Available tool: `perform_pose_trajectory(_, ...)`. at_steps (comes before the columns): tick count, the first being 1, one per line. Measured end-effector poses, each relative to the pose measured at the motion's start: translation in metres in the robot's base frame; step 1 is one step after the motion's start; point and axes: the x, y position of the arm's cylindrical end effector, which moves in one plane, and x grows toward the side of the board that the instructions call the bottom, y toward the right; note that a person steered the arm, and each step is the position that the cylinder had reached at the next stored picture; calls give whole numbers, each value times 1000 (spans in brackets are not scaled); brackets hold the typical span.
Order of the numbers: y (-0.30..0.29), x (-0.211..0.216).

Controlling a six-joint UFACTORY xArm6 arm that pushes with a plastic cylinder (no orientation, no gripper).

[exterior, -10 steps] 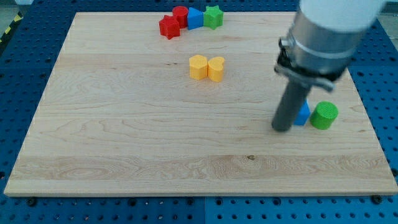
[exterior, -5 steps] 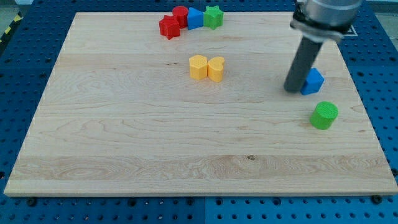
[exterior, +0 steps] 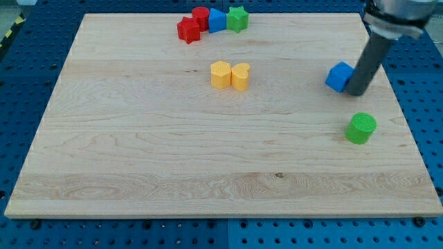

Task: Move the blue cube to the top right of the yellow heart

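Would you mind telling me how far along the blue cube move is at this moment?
Done: not much yet. The blue cube sits far to the view's right of the yellow heart, level with it, not up beside it. In hand: my tip is against the cube's right side, placed to push it left. Left: slide the cube across the board to just above and right of the heart.

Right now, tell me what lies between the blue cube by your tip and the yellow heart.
Nothing: in the camera view only bare wood separates the blue cube from the yellow heart. My tip touches the cube's right side.
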Motion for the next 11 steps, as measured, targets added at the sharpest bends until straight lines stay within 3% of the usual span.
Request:
perform_pose_trajectory(1, -14, -42)
perform_pose_trajectory(2, -2, -26)
perform_pose_trajectory(3, -5, -44)
perform_pose_trajectory(4, -54, -82)
perform_pose_trajectory(5, -96, -92)
perform_pose_trajectory(6, -54, -100)
perform_pose_trajectory(7, 0, -79)
perform_pose_trajectory(8, -7, -67)
perform_pose_trajectory(10, -90, -65)
perform_pose_trajectory(11, -56, -62)
